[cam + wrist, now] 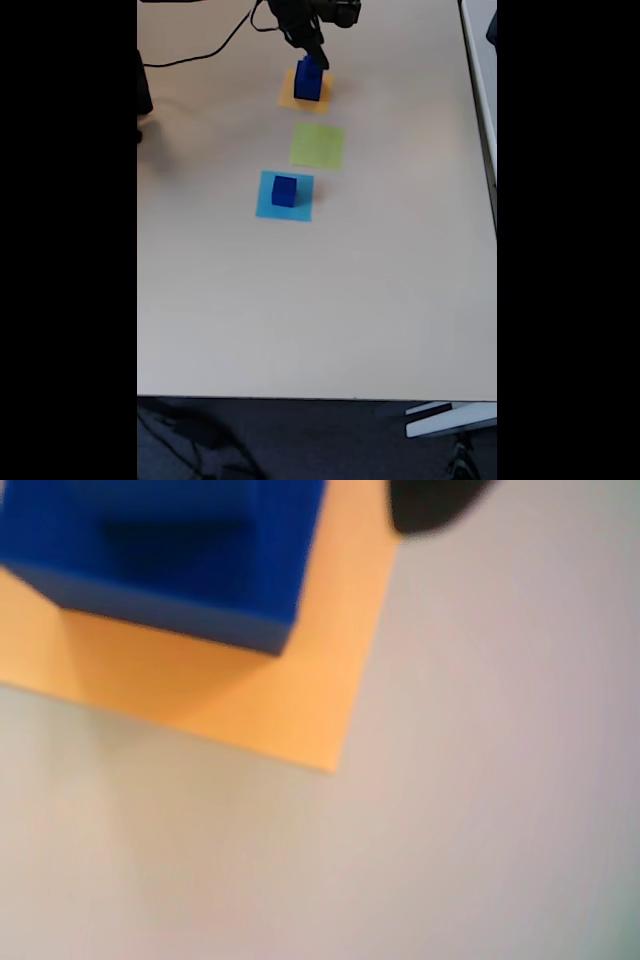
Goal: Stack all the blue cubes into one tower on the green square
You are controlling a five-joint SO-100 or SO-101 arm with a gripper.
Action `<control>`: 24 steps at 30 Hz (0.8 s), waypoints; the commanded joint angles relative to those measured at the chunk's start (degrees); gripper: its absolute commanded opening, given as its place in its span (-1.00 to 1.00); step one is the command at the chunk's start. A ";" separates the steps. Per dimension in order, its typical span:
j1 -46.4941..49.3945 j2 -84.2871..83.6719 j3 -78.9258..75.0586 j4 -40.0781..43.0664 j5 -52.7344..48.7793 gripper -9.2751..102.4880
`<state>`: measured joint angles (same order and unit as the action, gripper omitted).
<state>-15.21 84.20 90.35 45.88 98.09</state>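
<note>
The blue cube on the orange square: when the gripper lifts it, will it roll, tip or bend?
The blue cube has flat faces and sharp edges in the wrist view, so it should not roll. It looks solid and probably stays stiff. In the fixed view it stands taller than wide on the orange square, perhaps stacked, so it may tip. The gripper is at the top of it.

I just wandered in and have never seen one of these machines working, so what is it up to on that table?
A small black robot arm's gripper is at two stacked dark-blue cubes, smaller on larger, standing on the flat orange square patch. Whether it grips the upper cube is unclear. Another dark-blue cube sits on the light-blue square patch. The flat yellow-green square patch between them has nothing on it, so no tower stands there yet.
</note>
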 commanded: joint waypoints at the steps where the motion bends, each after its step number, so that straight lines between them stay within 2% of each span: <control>1: 0.53 4.92 -2.55 -0.97 -0.26 -0.38; 14: -0.62 5.89 -1.41 0.62 -0.26 -0.43; 24: 0.00 4.66 -7.65 10.81 -2.72 -0.43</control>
<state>-15.29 85.52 86.57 55.11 96.15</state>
